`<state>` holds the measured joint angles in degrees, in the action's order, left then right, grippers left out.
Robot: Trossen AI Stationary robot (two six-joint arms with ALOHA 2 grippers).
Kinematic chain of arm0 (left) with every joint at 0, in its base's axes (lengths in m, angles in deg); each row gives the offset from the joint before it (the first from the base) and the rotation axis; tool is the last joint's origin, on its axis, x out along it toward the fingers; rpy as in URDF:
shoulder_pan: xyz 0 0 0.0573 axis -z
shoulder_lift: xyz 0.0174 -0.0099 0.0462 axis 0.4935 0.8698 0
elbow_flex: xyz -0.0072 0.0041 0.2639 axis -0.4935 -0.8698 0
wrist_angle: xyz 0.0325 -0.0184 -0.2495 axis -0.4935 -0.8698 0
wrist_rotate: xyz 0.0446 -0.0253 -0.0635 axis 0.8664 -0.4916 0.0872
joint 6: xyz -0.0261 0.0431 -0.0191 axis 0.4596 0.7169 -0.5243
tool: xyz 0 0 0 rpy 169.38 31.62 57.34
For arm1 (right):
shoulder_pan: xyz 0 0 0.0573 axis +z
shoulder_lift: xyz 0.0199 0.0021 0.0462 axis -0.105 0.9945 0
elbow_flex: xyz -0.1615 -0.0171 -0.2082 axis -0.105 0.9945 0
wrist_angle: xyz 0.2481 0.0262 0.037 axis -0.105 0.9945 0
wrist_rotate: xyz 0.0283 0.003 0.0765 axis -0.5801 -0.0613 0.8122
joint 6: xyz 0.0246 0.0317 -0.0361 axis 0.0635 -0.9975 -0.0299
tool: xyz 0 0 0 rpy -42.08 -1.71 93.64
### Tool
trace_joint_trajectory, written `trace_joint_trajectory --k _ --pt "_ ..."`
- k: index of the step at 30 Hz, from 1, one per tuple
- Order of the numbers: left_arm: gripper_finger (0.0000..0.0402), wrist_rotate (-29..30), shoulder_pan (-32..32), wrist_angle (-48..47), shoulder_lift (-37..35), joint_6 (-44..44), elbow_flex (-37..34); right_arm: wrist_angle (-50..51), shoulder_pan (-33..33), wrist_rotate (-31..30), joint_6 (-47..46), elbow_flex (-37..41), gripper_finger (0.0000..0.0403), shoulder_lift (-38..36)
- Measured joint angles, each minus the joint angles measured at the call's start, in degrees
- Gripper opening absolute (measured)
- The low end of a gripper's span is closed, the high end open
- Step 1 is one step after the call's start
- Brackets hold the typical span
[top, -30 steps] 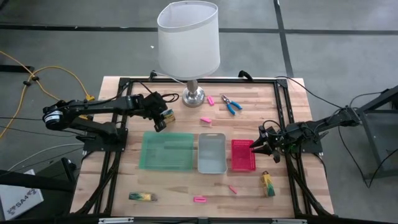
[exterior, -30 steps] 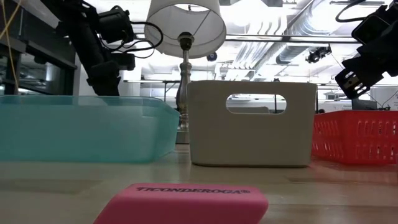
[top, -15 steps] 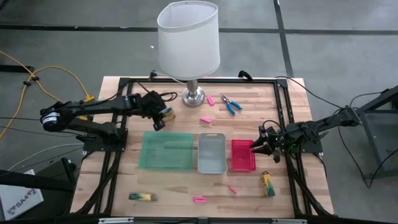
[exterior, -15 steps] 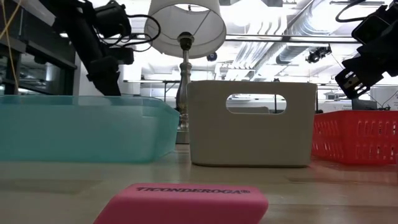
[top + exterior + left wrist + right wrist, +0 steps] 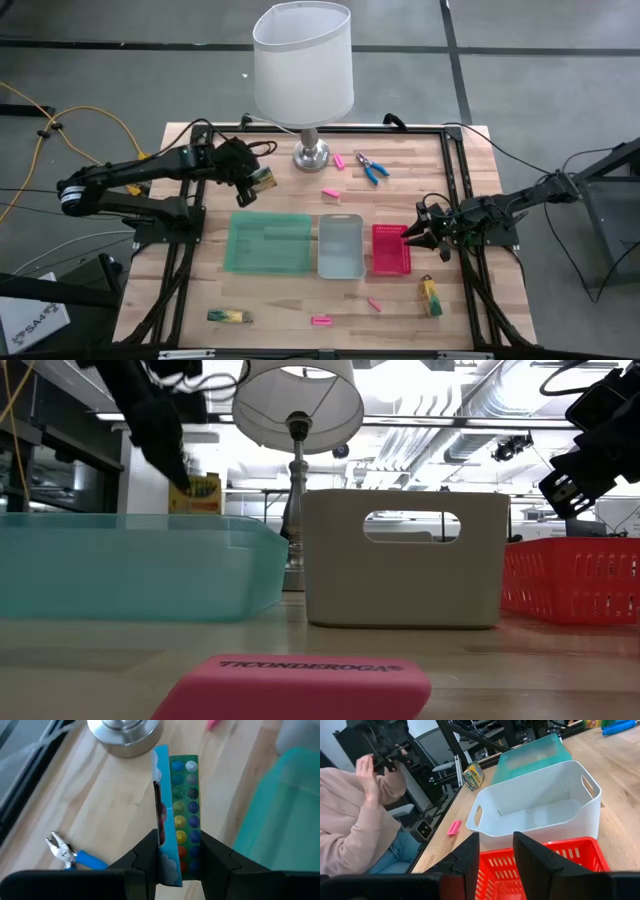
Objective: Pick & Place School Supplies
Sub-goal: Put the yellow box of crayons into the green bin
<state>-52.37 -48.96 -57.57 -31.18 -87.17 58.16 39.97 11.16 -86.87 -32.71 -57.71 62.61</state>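
Now the left pincer [image 5: 176, 857] pinches a crayon pack [image 5: 178, 815] whose long axis runs straight out from the fingers.

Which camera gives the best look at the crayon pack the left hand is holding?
The left wrist view: the crayon pack fills it, pinched in the left hand. High view shows a speck; low view one face; right wrist view none.

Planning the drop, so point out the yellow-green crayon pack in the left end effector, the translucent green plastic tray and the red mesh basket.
yellow-green crayon pack [image 5: 181, 815]: left wrist view, its printed face.
translucent green plastic tray [image 5: 268, 243]: high view, its floor.
red mesh basket [image 5: 391, 250]: high view, its floor.
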Motion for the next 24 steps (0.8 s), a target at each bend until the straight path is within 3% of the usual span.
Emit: trace_joint_trajectory --k 9,16,24 --pt "0.0098 -0.1 6.5 -8.0 -1.1 0.0 6.1 0.0 0.0 0.0 0.0 0.0 0.0111 0.0" --pt "0.0098 0.0 15.5 -8.6 -3.9 -4.4 6.2 0.0 0.0 0.0 0.0 0.0 0.0111 0.0" --pt "0.0098 0.6 25.5 -6.7 -1.6 -8.5 6.2 0.0 0.0 0.0 0.0 0.0 0.0111 0.0"
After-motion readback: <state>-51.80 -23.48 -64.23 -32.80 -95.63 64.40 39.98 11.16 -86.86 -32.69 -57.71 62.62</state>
